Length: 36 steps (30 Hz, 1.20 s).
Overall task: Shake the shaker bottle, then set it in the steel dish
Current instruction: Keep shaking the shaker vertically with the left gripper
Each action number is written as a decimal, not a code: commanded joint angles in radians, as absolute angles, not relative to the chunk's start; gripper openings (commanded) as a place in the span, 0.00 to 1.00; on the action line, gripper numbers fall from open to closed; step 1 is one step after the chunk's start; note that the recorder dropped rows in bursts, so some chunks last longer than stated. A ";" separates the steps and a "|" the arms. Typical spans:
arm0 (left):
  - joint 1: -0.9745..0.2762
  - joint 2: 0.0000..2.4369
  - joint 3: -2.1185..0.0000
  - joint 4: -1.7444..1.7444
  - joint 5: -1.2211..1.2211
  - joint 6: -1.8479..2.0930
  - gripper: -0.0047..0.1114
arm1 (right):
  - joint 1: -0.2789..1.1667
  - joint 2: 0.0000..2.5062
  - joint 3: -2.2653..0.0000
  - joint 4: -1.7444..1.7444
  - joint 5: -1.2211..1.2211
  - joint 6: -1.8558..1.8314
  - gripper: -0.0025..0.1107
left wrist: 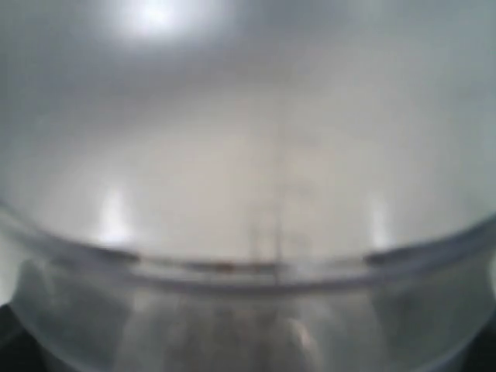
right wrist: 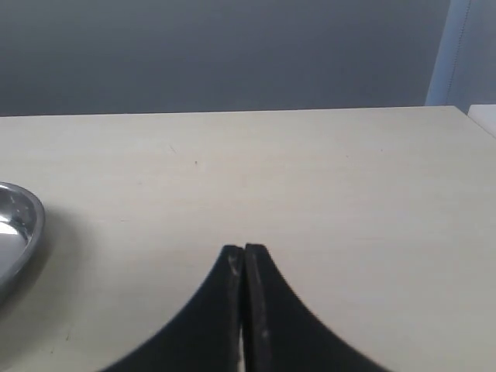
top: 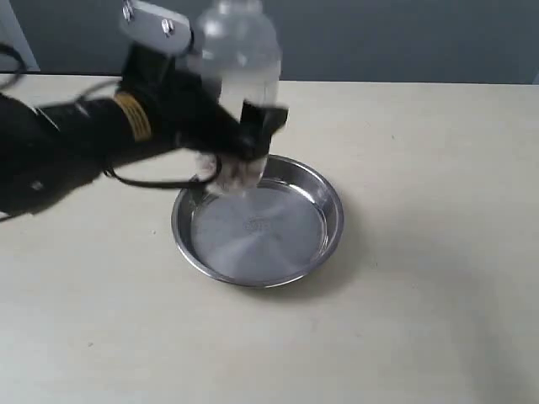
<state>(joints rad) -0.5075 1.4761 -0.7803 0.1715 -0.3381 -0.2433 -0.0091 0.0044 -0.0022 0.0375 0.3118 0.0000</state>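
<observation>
Nearest in the exterior view, the pale beige tabletop (top: 421,320) carries the round, shallow, shiny steel dish (top: 330,241) at the centre of the frame, with nothing lying on its flat bottom. Behind it, at upper centre, the clear plastic shaker bottle (top: 240,50) stands roughly upright in the air and looks blurred. Its frosted domed shoulder is at the top edge, and a smear of reddish-brown grains sits at its lower end, which overlaps the dish's far left rim; whether they touch cannot be told. The black left tool (top: 253,139) reaches in from the left edge and is clamped across the bottle's lower body, one finger showing dark on the near side. In the left wrist view the bottle (left wrist: 248,155) fills the frame as a milky curved surface above a clear band. In the right wrist view the black right tool (right wrist: 245,252) has its fingers pressed together with nothing between them, over bare tabletop (right wrist: 325,178); the dish's rim (right wrist: 31,221) shows at the left edge, and a grey wall (right wrist: 232,54) lies beyond.
</observation>
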 commanded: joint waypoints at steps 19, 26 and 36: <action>-0.560 1.444 -0.829 0.275 -0.595 -0.283 0.04 | -0.011 0.000 0.000 0.040 0.305 0.000 0.02; -0.560 1.631 -0.719 0.139 -0.446 -0.254 0.04 | -0.011 0.000 0.000 0.040 0.305 0.000 0.02; -0.538 1.501 -0.795 0.132 -0.339 -0.201 0.04 | -0.011 0.000 0.000 0.040 0.305 0.000 0.02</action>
